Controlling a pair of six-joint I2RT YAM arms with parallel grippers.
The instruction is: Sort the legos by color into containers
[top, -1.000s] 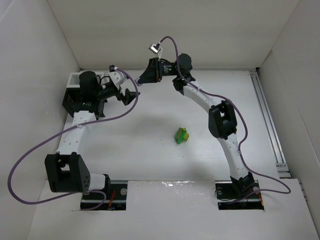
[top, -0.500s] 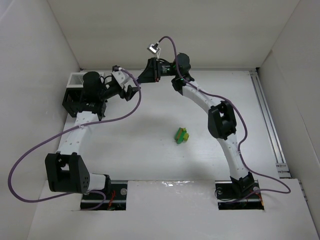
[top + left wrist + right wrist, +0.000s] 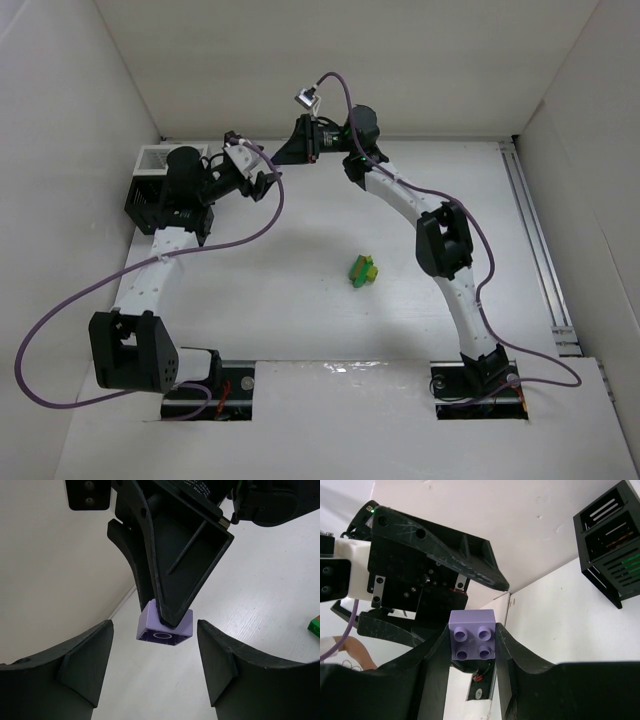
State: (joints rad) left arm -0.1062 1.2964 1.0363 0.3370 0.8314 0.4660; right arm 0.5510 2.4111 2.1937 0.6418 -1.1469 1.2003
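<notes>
A lilac lego sits with its studs facing sideways between my right gripper's jaws, which are shut on it. In the left wrist view the same lilac lego hangs from the right gripper's fingers, just beyond my left gripper. The left jaws stand open on either side, not touching it. The two grippers meet at the back of the table, at about the same height. Green and yellow-green legos lie mid-table. The black slatted containers stand at the back left.
White walls enclose the table on the left, back and right. A metal rail runs along the right side. Purple cables loop from both arms. The containers show at the right wrist view's upper right.
My left gripper has moved back towards the right gripper and narrowed its jaws somewhat. The right arm and the lilac lego have stayed put.
</notes>
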